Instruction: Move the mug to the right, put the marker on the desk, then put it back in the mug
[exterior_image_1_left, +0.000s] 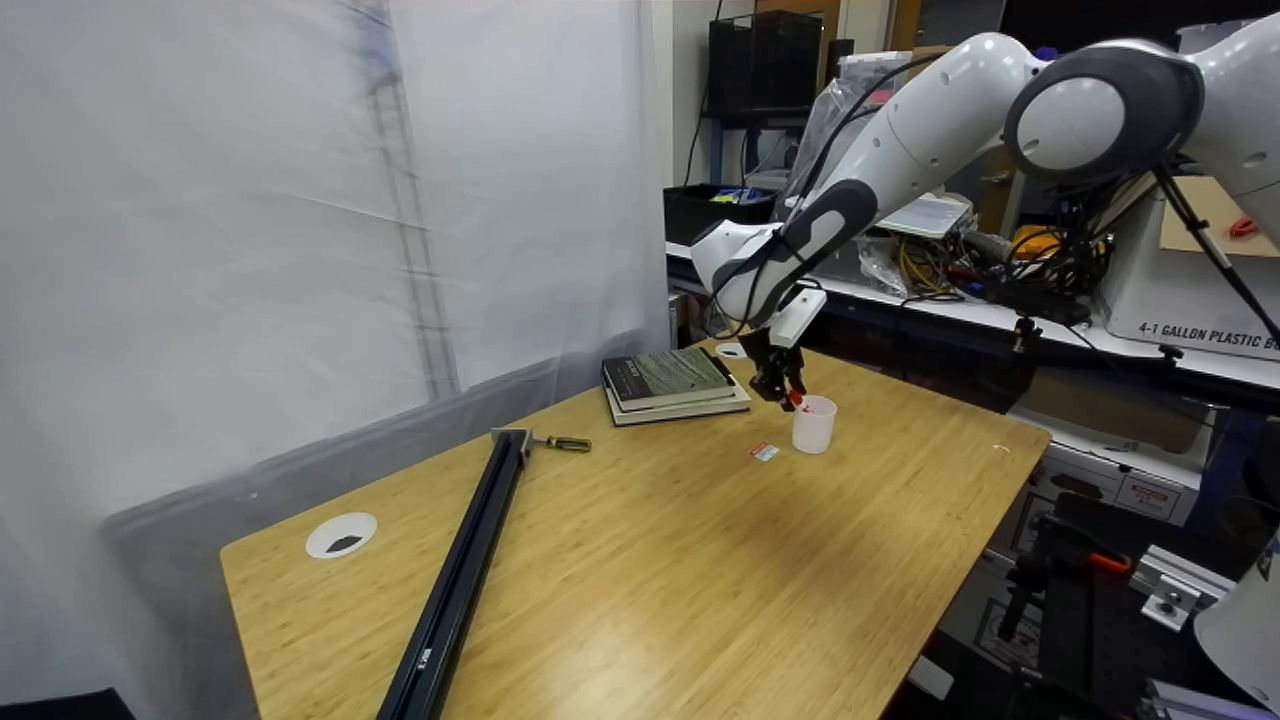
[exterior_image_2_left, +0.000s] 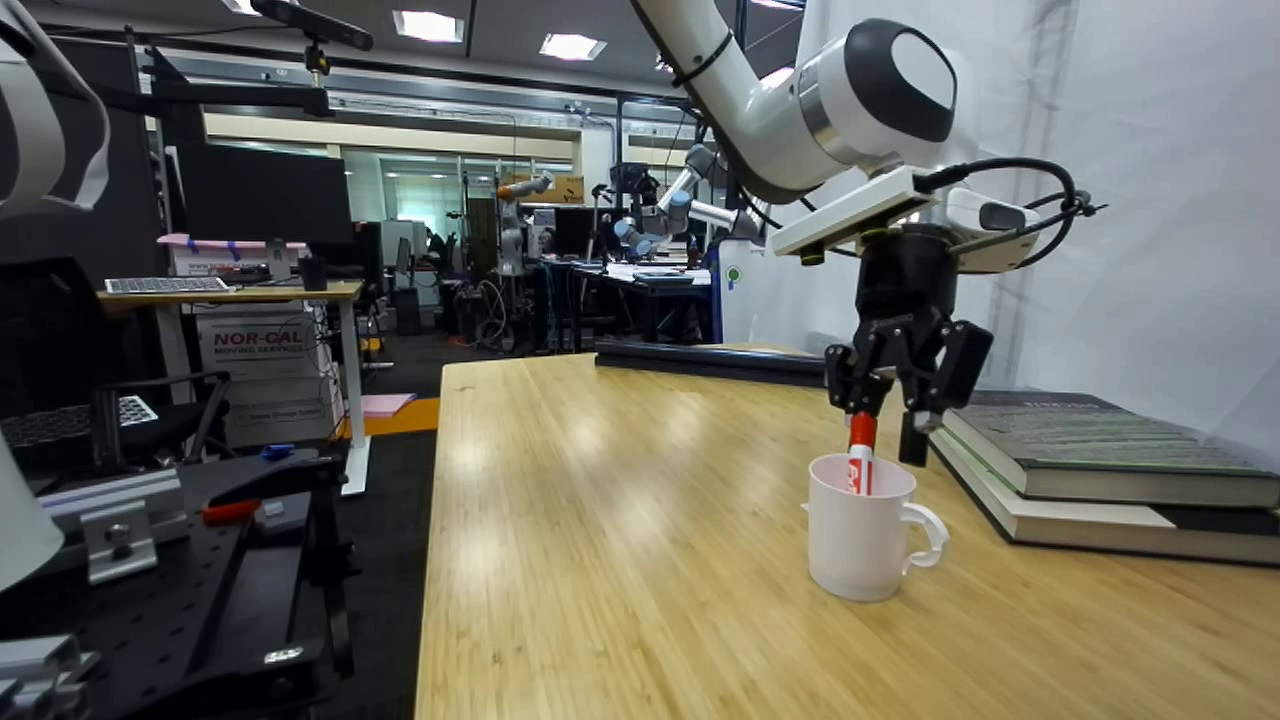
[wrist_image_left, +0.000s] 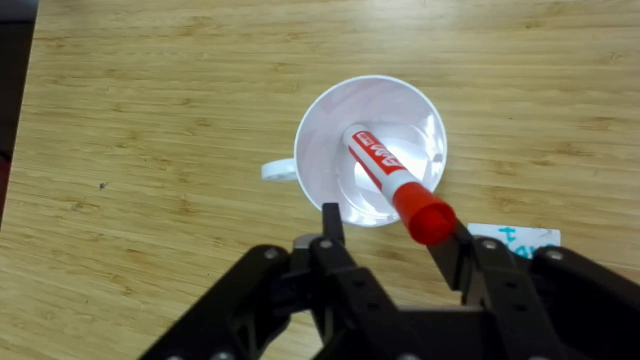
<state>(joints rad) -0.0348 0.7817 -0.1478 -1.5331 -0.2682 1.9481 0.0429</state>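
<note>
A: Where is the marker (wrist_image_left: 392, 176), and do the jaws have it?
B: It leans inside the mug (exterior_image_2_left: 855, 545), red cap (wrist_image_left: 422, 207) above the rim; the jaws stand partly apart, gripping nothing, one finger (wrist_image_left: 450, 262) just beside the cap, and whether those two touch I cannot tell
A: How might it handle?
B: Light and stiff, I judge, with a smooth barrel that could slip or swivel, so pinch it squarely by the cap; the mug seems light plastic, easily dragged or tipped, best held by its handle (exterior_image_2_left: 928, 535)
A: And the count?
B: One mug and one marker, plus two books (exterior_image_1_left: 672, 378), one black bar (exterior_image_1_left: 460, 570), one apparent screwdriver (exterior_image_1_left: 568, 443) and one small scrap (exterior_image_1_left: 764, 452), all on one desk (exterior_image_1_left: 640, 560) with two cable holes (exterior_image_1_left: 340, 536)
</note>
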